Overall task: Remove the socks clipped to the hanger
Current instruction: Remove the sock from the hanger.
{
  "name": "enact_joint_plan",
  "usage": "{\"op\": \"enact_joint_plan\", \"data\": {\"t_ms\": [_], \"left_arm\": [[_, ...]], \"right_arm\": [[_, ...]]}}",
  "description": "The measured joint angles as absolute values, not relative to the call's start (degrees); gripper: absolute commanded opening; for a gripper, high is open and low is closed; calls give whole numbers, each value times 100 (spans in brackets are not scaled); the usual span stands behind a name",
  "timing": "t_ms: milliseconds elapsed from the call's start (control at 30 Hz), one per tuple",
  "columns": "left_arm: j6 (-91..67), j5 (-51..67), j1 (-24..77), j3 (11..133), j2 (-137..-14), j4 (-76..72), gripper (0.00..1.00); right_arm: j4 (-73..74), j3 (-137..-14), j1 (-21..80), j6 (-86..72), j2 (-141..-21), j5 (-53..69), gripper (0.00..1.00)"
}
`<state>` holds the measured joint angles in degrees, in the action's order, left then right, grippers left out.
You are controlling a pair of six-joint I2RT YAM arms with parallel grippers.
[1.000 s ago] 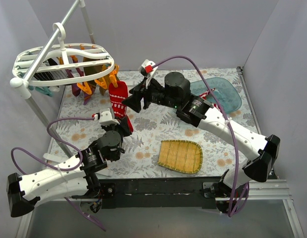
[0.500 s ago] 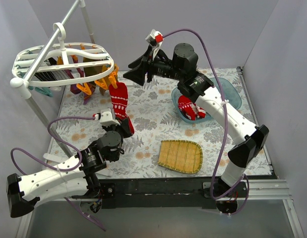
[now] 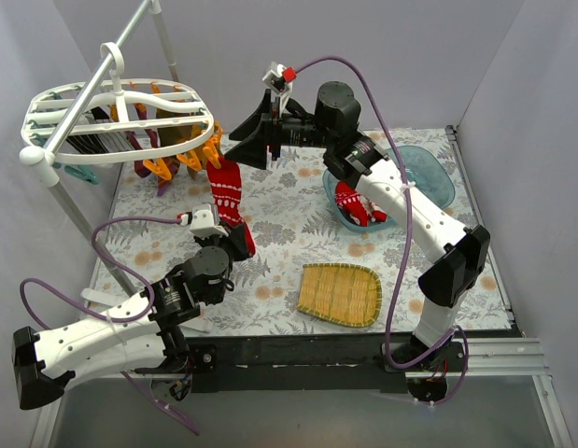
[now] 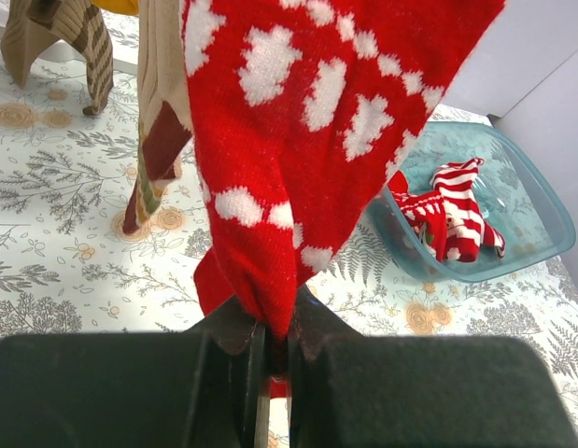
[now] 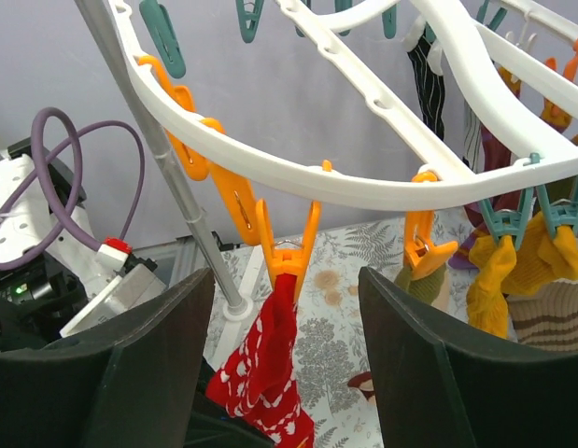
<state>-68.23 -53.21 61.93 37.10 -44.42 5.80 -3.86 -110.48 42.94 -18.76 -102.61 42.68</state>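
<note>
The white oval hanger (image 3: 120, 117) hangs at the back left with several socks on orange and teal clips. A red sock with white dots (image 3: 225, 191) hangs from the front orange clip (image 5: 289, 243). My left gripper (image 3: 240, 245) is shut on this sock's lower end (image 4: 307, 140) and holds it taut. My right gripper (image 3: 251, 145) is open at the hanger's front rim (image 5: 363, 182). Its fingers (image 5: 130, 373) stand just short of the orange clip without touching it. Yellow (image 5: 499, 275) and olive socks (image 5: 415, 280) hang further along.
A teal bin (image 3: 429, 177) at the back right holds red-and-white striped socks (image 3: 354, 201). A bamboo tray (image 3: 340, 294) lies at the front centre. The grey-white pole stand (image 3: 74, 210) slants along the left side. Walls enclose the table.
My right gripper has risen from beside the red sock and now stands open just short of the orange clip. Red-and-white socks now show in the bin. My left gripper still holds the red sock.
</note>
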Motion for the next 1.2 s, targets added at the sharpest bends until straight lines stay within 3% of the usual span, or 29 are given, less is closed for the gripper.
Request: {"op": "enact_joint_plan", "data": {"t_ms": [900, 1100, 1200], "left_arm": [[-6838, -5201, 6193, 3767, -4560, 593, 0], [-6836, -5190, 6193, 3776, -4622, 554, 0], [-6836, -5175, 6193, 3789, -4644, 548, 0]], "right_arm": [[-97, -11509, 4786, -1527, -10637, 3382, 73], [-102, -11511, 4856, -1549, -10676, 3271, 70], [-102, -11511, 4886, -1590, -10704, 3208, 63]]}}
